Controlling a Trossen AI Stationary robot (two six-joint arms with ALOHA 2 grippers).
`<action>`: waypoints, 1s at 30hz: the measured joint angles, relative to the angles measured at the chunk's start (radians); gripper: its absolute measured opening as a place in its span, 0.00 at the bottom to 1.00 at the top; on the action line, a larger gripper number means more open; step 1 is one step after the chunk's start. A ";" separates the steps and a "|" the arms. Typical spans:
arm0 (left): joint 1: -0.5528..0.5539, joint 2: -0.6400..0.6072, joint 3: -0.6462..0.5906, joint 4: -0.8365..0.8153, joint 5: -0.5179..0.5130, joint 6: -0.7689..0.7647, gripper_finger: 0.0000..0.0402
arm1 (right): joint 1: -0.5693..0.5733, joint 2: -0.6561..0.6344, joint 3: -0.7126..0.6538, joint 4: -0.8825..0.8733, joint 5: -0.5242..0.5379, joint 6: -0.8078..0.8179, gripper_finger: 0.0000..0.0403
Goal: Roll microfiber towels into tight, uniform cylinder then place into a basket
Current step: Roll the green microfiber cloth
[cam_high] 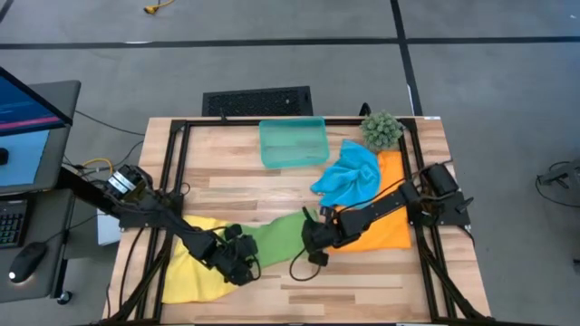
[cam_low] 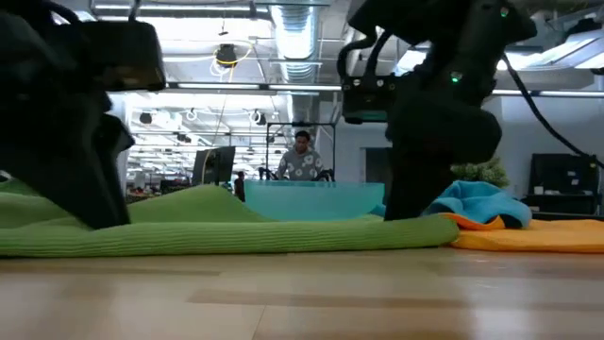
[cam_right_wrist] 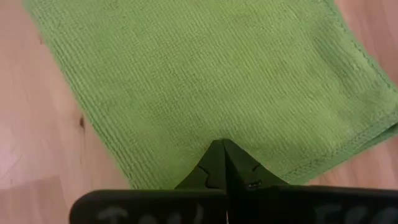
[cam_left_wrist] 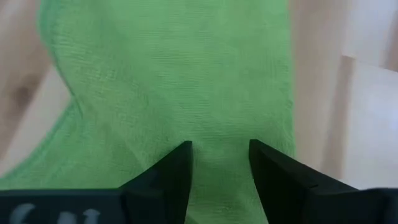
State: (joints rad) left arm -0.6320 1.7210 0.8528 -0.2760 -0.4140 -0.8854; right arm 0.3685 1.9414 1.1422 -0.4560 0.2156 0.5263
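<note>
The bright green towel (cam_high: 276, 237) lies spread on the table between my two grippers, with a low hump in its middle in the low view (cam_low: 208, 196). My left gripper (cam_high: 240, 261) is open at the towel's left end, and green cloth shows between its fingers (cam_left_wrist: 217, 168). My right gripper (cam_high: 313, 237) is shut on top of the towel's right end (cam_right_wrist: 224, 149). The yellow towel (cam_high: 186, 272) lies under the left arm. The orange towel (cam_high: 390, 222) lies flat at the right, with the sky blue towel (cam_high: 349, 177) crumpled on its far part. The teal basket (cam_high: 293, 142) stands at the far middle. My left gripper points down at the green towel's left end (cam_left_wrist: 217, 124), its open fingers either side of a strip of cloth; I cannot tell whether they touch it. My right gripper sets its shut fingertips (cam_right_wrist: 214, 163) down on the towel's upper face (cam_right_wrist: 224, 134), a little in from the towel's hemmed edge. It comes slanting from above and from the table's right. The cloth lies flat around the tips with no pucker.
A spiky green plant ball (cam_high: 381, 129) sits at the far right corner beside the basket. A black frame (cam_high: 177, 154) runs along the table's edges. Bare wood lies along the near edge (cam_high: 344, 290) and left of the basket (cam_high: 217, 172). A person (cam_low: 302, 156) stands far behind the table.
</note>
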 joint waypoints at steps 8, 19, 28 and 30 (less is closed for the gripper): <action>0.075 0.000 0.000 0.005 -0.045 0.095 0.33 | 0.089 -0.003 -0.002 0.006 -0.003 0.113 0.01; 0.235 0.000 0.000 0.040 -0.010 0.372 0.33 | 0.187 0.003 -0.006 0.121 -0.051 0.181 0.01; 0.331 0.000 0.000 0.230 0.147 0.859 0.33 | 0.236 0.005 -0.008 0.195 -0.054 0.184 0.01; 0.337 0.000 0.000 0.252 0.166 0.948 0.33 | 0.244 0.005 -0.008 0.221 -0.065 0.184 0.01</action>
State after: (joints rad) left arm -0.2952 1.7210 0.8528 -0.0235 -0.2476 0.0627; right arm 0.6129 1.9465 1.1347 -0.2346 0.1510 0.7099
